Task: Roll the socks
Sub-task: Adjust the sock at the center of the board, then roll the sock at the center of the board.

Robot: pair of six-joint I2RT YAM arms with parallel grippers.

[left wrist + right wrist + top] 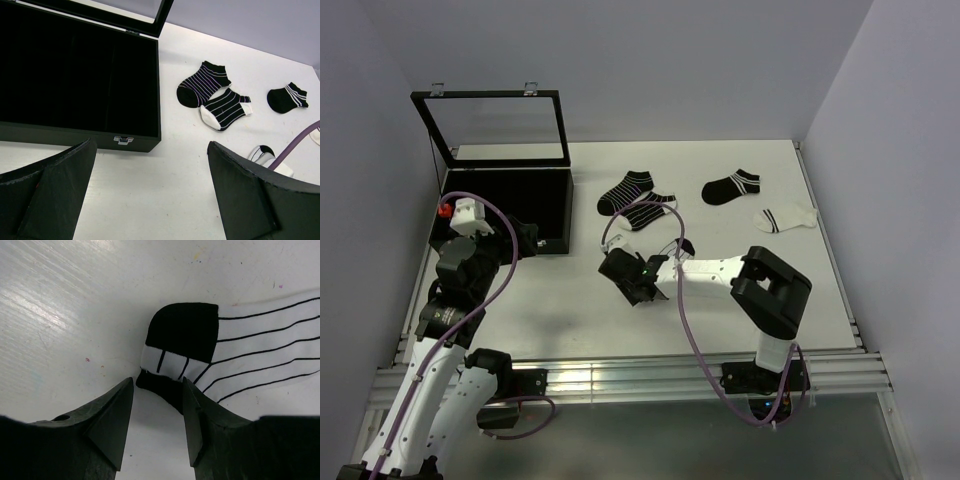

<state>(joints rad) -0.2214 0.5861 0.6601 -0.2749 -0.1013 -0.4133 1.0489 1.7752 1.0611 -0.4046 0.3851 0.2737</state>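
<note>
A white sock with thin black stripes and a black heel (pixel 260 340) lies flat on the table right in front of my right gripper (pixel 157 381). Its dark cuff edge touches the right fingertip (pixel 190 390). The jaws stand partly open with the dark cuff edge between them. Further back lie a black sock with pale stripes (pixel 625 190), a striped sock with a white toe (pixel 650 212), a black sock with a striped cuff (pixel 730 187) and a white sock (pixel 785 218). My left gripper (pixel 151 145) hangs wide open over bare table, near the front of the box, holding nothing.
A black box (pixel 510 205) stands at the back left, its glass lid (pixel 495 128) propped upright and its latch (pixel 123 140) facing me. A purple cable (pixel 685 320) loops off the right arm. Walls close in the table on the left, back and right.
</note>
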